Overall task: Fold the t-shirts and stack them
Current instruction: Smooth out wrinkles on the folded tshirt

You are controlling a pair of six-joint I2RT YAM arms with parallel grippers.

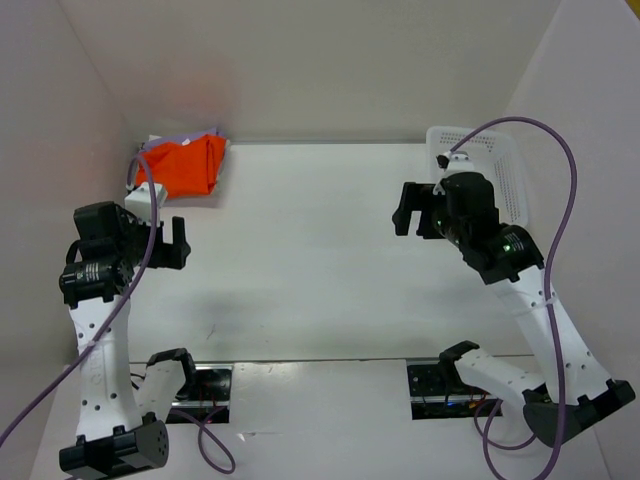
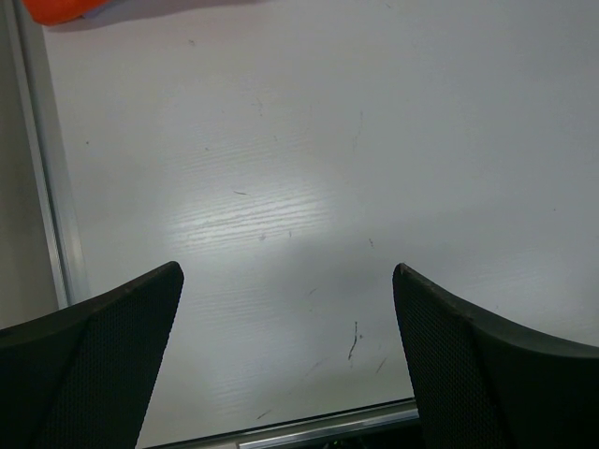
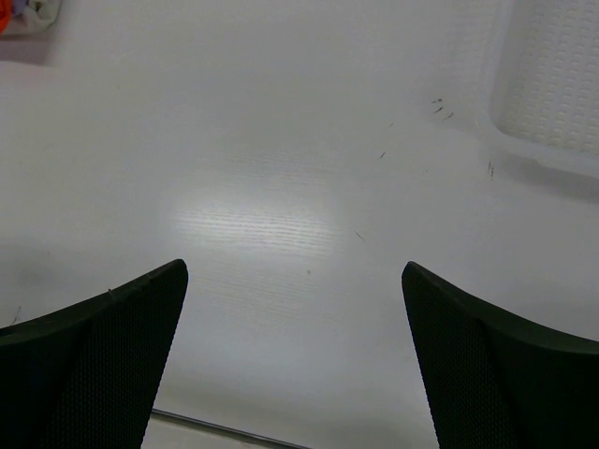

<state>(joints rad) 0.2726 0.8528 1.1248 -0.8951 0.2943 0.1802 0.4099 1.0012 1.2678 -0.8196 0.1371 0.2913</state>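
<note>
A folded orange t-shirt (image 1: pixel 186 164) lies on top of a small stack at the far left corner of the white table (image 1: pixel 320 260); paler cloth shows under it. Its edge shows at the top left of the left wrist view (image 2: pixel 56 9). My left gripper (image 1: pixel 170 243) hovers above the table's left side, open and empty, in front of the stack. My right gripper (image 1: pixel 412 212) hovers above the right side, open and empty. Each wrist view shows two spread black fingers (image 2: pixel 94 355) (image 3: pixel 94 346) over bare table.
A white perforated basket (image 1: pixel 497 170) stands at the far right, just behind my right arm; its corner shows in the right wrist view (image 3: pixel 552 84). White walls close in the table on the left, back and right.
</note>
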